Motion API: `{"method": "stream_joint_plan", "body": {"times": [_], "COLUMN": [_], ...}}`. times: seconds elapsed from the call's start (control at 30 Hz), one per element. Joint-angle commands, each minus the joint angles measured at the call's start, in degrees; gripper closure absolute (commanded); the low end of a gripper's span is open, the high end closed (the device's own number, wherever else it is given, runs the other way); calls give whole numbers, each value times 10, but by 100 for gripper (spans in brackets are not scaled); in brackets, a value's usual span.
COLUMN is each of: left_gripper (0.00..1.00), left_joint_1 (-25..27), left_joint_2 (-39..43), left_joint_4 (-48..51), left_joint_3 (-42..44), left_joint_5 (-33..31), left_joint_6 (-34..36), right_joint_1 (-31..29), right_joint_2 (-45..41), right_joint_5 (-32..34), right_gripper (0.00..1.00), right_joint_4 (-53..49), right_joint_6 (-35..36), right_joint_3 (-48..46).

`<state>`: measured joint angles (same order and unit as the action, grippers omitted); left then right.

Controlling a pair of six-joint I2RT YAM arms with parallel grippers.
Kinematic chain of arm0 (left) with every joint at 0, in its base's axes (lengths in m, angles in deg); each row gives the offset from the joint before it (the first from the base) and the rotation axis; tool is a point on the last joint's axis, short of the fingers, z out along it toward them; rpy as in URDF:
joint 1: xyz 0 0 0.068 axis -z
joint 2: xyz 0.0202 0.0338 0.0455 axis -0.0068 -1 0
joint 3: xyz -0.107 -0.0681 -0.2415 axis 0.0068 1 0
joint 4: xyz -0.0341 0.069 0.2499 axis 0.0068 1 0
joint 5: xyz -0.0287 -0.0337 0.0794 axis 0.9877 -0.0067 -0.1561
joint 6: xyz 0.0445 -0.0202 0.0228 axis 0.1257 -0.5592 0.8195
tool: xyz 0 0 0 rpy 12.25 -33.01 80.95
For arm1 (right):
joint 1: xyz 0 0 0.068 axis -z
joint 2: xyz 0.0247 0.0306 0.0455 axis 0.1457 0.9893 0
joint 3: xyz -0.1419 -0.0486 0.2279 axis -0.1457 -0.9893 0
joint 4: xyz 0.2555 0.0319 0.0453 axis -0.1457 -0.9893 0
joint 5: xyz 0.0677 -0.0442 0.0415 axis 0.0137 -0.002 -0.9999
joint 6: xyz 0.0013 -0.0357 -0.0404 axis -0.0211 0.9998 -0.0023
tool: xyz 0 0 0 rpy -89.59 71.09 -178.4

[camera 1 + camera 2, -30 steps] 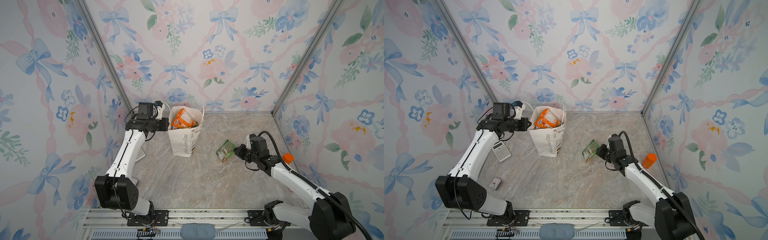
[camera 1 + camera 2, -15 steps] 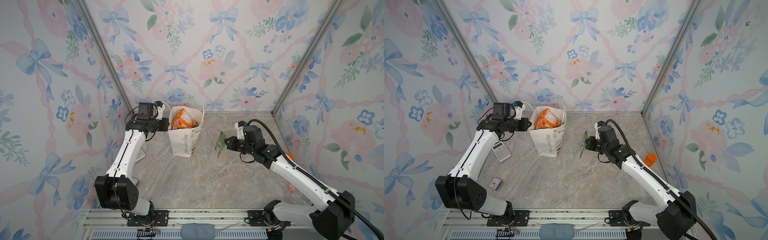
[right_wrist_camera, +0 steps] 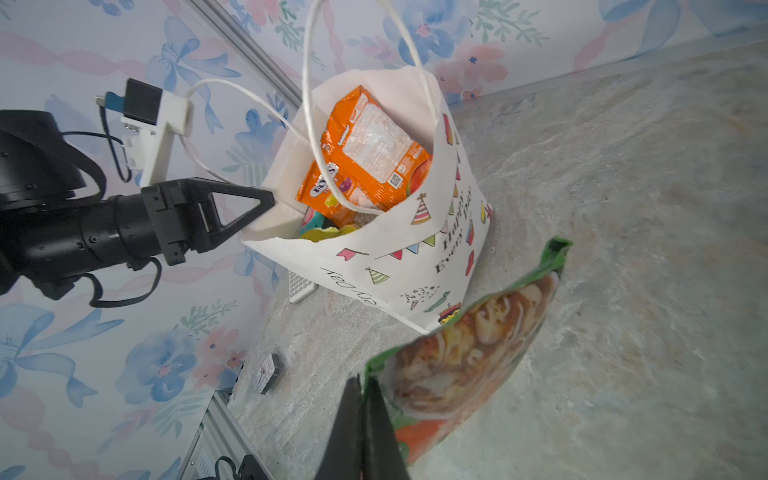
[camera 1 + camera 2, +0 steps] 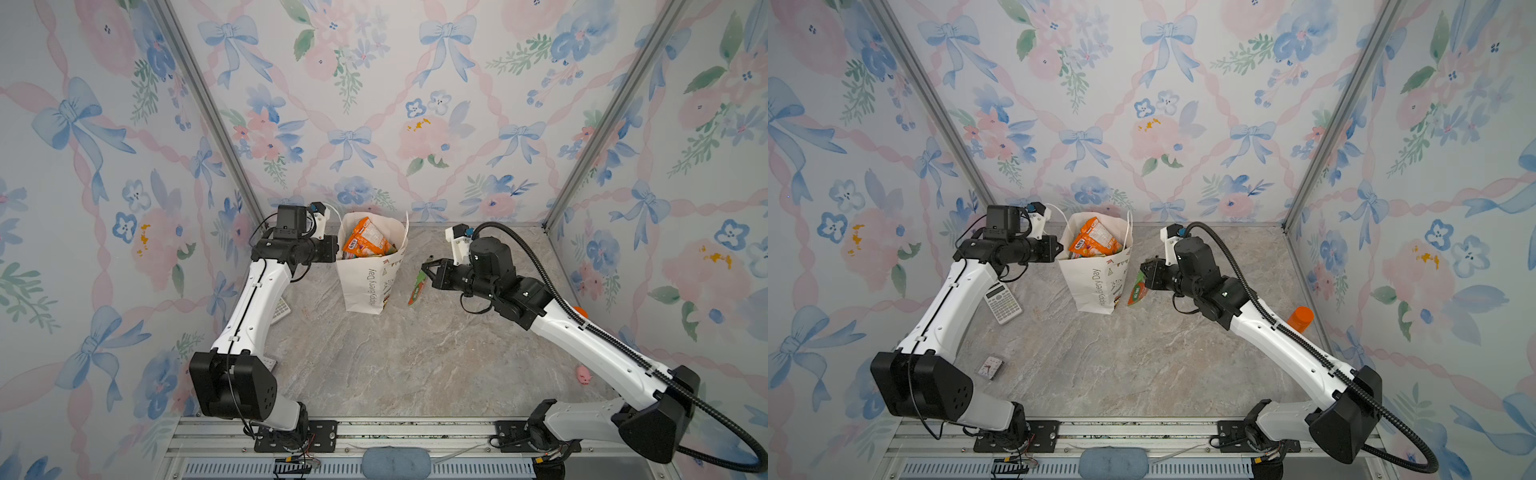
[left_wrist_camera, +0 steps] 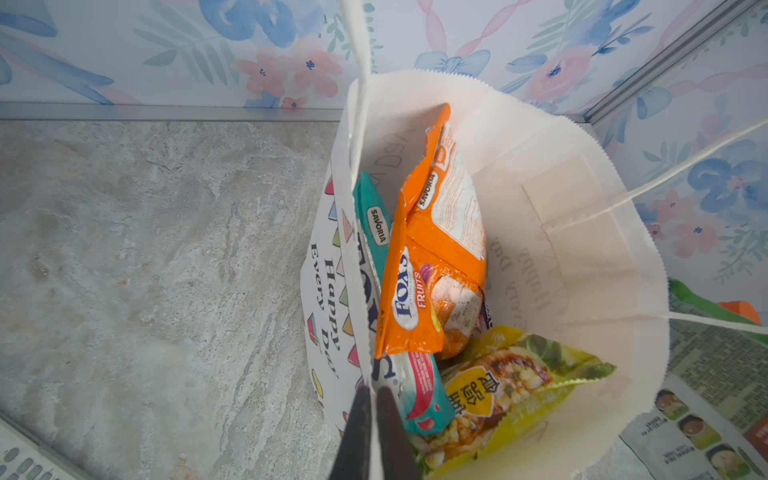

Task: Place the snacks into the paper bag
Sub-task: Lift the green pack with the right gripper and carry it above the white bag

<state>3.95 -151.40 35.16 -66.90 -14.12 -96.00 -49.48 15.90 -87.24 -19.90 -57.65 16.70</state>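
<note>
Several snacks [image 4: 368,245] sit in the paper bag [image 4: 365,291], centre frame, its rim pinched by the left gripper [image 4: 335,253]. The right gripper [image 4: 427,269] clamps one green packet [image 4: 417,289] beside it, seemingly the last.

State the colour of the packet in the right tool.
The packet is green with orange and a food photo; best in the right wrist view.

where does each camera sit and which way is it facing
Top views: high at the front, looking down toward the back wall; both arms whole, the paper bag between them.
Left wrist: on the left arm, looking down into the bag at the orange packet; the shut left gripper pinches the rim.
Right wrist: on the right arm, facing the bag's side; the shut right gripper holds the green packet.
Shared: both wrist views show the orange packet.
</note>
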Motion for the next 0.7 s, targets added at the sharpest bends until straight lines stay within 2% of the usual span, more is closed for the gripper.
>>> {"method": "stream_joint_plan", "body": {"times": [0.0,0.67], "left_gripper": [100,100], "left_joint_1": [4,5], "left_joint_2": [15,17], "left_joint_4": [-30,-30], "left_joint_3": [4,4], "left_joint_5": [13,15], "left_joint_6": [-8,-8], "right_joint_1": [-15,-70], "right_joint_2": [9,133], "right_joint_5": [2,-56], "right_gripper": [100,100], "right_joint_4": [47,77], "right_joint_6": [-8,8], "right_joint_3": [42,248]}}
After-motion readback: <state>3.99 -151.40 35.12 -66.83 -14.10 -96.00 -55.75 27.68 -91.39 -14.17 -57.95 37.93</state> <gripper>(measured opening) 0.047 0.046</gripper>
